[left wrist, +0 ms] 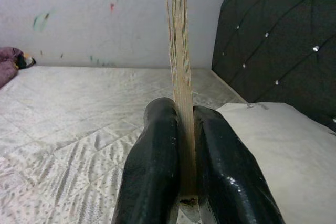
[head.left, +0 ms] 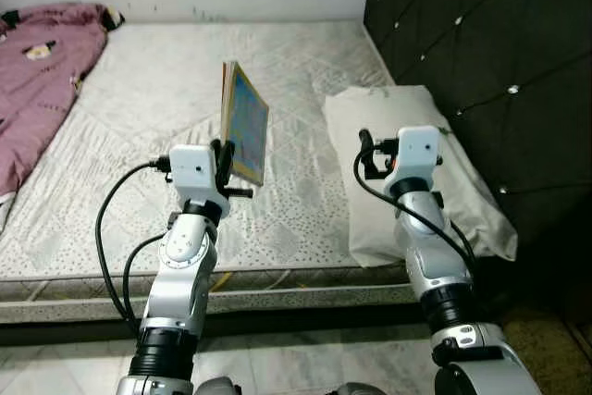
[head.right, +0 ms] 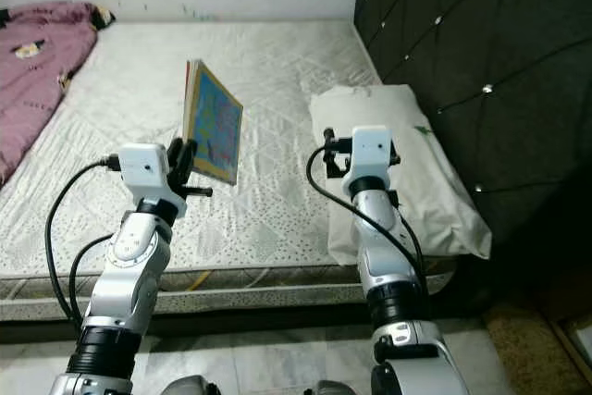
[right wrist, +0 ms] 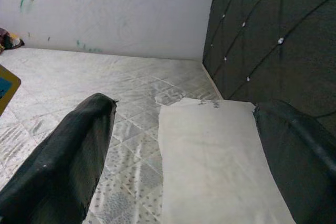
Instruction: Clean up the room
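Book (head.left: 245,122) stands upright above the bed (head.left: 139,117), clamped at its lower edge in my left jaws (left wrist: 181,182), while my right jaws (right wrist: 184,145) hover apart over the pillow (head.left: 407,164).

Mattress: a pale quilted mattress (head.left: 166,108) spans the frame's middle, its near edge toward six o'clock, a white wall at twelve o'clock.
Headboard: a dark tufted headboard (head.left: 481,53) stands along the mattress's three o'clock side.
Pillow: a white rectangular pillow (head.left: 407,164) lies on the mattress at three o'clock, against the headboard.
Blanket: a crumpled pink blanket (head.left: 37,80) lies on the mattress at ten o'clock.
Book: a thin blue-covered book (head.left: 245,122) is held upright above the mattress's centre, clamped at its lower edge by the left gripper (head.left: 222,166), the pillow at its three o'clock.
Right gripper (right wrist: 184,145): fingers spread, over the pillow's near end.
Floor: pale tiled floor (head.left: 305,358) lies before the mattress at six o'clock.
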`<state>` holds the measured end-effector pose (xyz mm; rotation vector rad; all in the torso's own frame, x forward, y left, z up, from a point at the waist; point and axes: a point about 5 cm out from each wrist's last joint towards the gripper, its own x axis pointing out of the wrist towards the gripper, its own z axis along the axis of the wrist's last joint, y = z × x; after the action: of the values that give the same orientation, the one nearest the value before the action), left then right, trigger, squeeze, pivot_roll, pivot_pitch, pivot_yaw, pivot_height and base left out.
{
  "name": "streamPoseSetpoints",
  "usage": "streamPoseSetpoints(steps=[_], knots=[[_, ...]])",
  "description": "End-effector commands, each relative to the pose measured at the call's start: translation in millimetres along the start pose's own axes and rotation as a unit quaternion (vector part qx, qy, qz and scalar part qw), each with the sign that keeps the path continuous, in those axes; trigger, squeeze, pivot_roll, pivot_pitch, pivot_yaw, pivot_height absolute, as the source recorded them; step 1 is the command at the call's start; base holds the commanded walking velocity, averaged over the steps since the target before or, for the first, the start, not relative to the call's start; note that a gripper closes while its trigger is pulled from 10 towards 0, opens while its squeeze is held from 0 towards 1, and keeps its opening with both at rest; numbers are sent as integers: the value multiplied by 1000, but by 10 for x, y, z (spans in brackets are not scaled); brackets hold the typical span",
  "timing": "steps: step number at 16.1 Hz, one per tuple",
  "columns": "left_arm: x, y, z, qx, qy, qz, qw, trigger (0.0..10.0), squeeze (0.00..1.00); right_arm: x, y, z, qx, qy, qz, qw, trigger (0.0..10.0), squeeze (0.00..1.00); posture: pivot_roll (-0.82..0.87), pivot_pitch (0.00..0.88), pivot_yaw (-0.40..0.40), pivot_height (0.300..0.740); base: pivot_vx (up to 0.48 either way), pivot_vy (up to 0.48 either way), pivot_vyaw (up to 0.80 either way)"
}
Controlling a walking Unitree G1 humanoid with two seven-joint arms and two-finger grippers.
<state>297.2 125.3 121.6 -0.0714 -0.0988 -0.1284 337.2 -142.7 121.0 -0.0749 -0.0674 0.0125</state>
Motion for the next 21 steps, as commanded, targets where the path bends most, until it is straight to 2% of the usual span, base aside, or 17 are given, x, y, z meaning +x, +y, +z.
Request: streamPoseSetpoints(steps=[1, 11, 19, 21], knots=[[30, -11, 127, -3, -31, -3, 1000, 10000, 0, 31, 4, 50, 3, -9, 0, 1000, 10000, 0, -103, 0, 13, 740, 281, 0, 0], [38, -12, 122, -4, -28, -7, 1000, 10000, 0, 28, 2, 46, 4, -10, -4, 1000, 10000, 0, -103, 0, 19, 740, 284, 0, 0], [37, -9, 108, -8, -23, -3, 1000, 10000, 0, 31, -1, 43, -13, -12, -5, 1000, 10000, 0, -100, 0, 17, 740, 0, 0, 0], [36, 0, 102, -6, -20, 1, 1000, 10000, 0, 34, -2, 44, -17, -13, -4, 1000, 10000, 0, -99, 0, 16, 740, 0, 0, 481]])
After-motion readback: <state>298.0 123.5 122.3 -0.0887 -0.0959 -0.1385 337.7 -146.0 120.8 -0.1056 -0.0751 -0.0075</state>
